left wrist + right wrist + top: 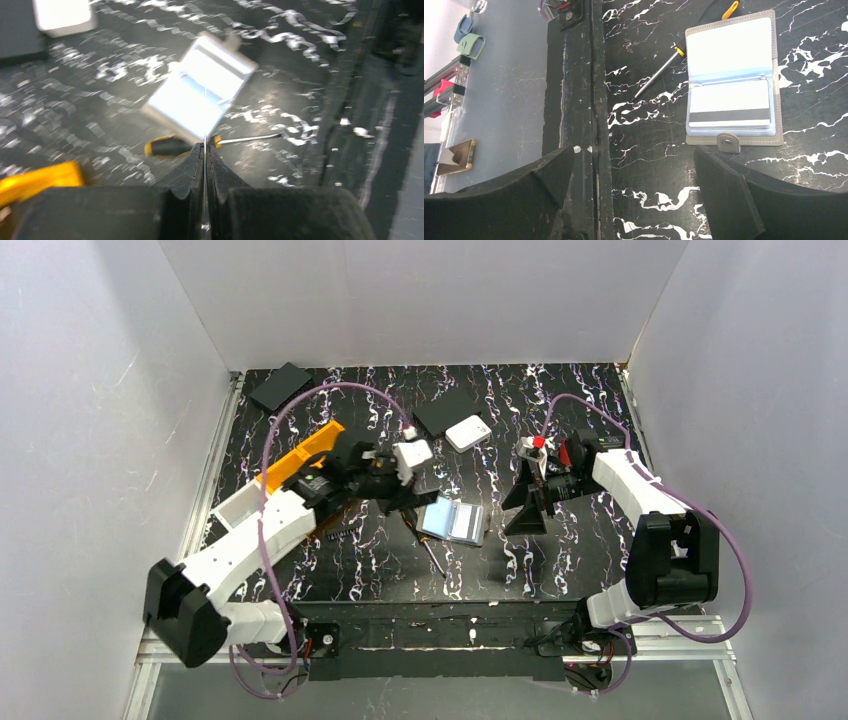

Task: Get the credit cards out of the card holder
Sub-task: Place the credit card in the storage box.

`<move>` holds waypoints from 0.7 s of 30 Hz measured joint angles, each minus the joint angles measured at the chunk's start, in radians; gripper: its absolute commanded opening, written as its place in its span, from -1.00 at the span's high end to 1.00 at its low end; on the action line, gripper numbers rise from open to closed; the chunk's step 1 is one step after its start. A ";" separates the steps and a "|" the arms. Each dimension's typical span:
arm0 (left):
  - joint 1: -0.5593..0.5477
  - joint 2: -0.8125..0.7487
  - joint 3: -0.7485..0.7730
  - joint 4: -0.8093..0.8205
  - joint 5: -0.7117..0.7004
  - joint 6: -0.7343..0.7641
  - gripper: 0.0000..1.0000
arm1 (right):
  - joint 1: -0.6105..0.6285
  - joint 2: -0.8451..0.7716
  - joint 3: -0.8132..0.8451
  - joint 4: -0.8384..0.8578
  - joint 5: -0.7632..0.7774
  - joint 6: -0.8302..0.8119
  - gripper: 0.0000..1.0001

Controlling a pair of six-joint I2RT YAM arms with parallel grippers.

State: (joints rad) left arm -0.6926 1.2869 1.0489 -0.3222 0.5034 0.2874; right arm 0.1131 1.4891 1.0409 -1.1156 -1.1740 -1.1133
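— Card holder (452,521) lying flat open on the marbled black table (560,420), pale blue-grey inside facing up, right between the two arms!
— And the credit cards (730,102)?
— Just one in view, tucked in its sleeve on the half by the snap tab (728,142). It shows a dark stripe (the right wrist view is the sharp one).
— Left gripper (412,505)?
— Hanging just beside the holder's left edge, jaws pinched to a hairline. A thin pale line runs up from the seam in its own camera. Card edge or glare, I can't tell.
— Right gripper (528,512)?
— Spread wide, nothing between the fingers, near the holder's right side but apart from it.
— Anything else close by?
— Screwdriver (430,545), yellow-and-black handle at the holder's corner, shaft pointing toward the arm bases. White box (467,433) farther back, well apart.
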 measured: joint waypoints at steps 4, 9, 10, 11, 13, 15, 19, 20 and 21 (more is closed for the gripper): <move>0.111 -0.114 -0.053 -0.022 -0.110 0.071 1.00 | -0.002 -0.005 0.000 0.003 0.000 0.010 -0.96; 0.228 -0.154 -0.114 -0.010 -0.201 0.135 1.00 | -0.003 -0.006 0.000 0.015 0.000 0.014 -0.96; 0.251 -0.150 -0.120 -0.006 -0.215 0.147 1.00 | -0.004 -0.007 0.000 0.016 0.000 0.016 -0.96; 0.273 -0.143 -0.121 -0.003 -0.228 0.157 1.00 | -0.005 -0.008 0.000 0.017 0.000 0.017 -0.96; 0.312 -0.123 -0.121 0.023 -0.240 0.168 1.00 | -0.008 -0.009 0.000 0.018 0.000 0.018 -0.96; 0.343 -0.101 -0.121 0.055 -0.239 0.170 1.00 | -0.010 -0.009 0.000 0.019 0.000 0.019 -0.96; 0.397 -0.044 -0.123 0.153 -0.227 0.165 1.00 | -0.014 -0.009 0.000 0.020 0.000 0.019 -0.96; 0.409 -0.030 -0.125 0.180 -0.225 0.165 1.00 | -0.016 -0.009 0.000 0.021 0.000 0.019 -0.96; 0.416 -0.018 -0.125 0.199 -0.224 0.166 1.00 | -0.017 -0.009 0.000 0.021 0.000 0.020 -0.96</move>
State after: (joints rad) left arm -0.2768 1.2690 0.9241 -0.1234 0.2794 0.4530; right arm 0.0959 1.4803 1.0409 -1.0943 -1.1744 -1.0935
